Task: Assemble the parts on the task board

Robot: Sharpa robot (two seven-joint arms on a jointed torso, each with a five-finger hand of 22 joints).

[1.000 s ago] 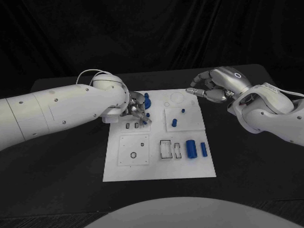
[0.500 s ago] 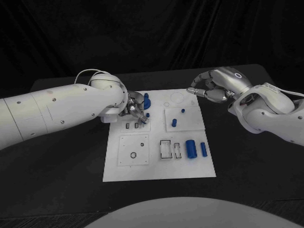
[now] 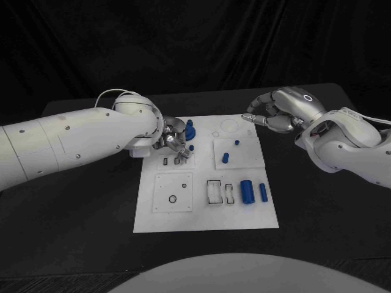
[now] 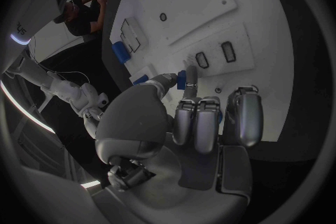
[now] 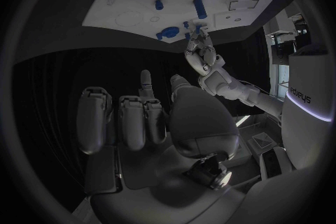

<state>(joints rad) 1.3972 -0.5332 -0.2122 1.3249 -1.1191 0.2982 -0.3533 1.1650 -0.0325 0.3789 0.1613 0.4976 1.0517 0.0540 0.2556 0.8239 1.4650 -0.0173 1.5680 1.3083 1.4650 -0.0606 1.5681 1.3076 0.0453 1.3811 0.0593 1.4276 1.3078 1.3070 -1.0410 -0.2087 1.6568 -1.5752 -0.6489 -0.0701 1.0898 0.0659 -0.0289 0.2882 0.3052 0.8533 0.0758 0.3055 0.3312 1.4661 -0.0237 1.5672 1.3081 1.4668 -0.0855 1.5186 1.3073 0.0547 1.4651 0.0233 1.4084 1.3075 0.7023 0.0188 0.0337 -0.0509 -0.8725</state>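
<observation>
Left hand (image 3: 171,141) sits over the task board (image 3: 206,217) at its ten o'clock, apparently pinching a small blue part (image 4: 181,79). Right hand (image 3: 267,115), curled and empty, hovers at two o'clock.

Left hand (image 3: 171,141) low, fingers pinched together, right hand (image 3: 270,114) raised, fingers curled in, empty

black table (image 3: 81,207), black curtain backdrop (image 3: 195,43) behind it
</observation>
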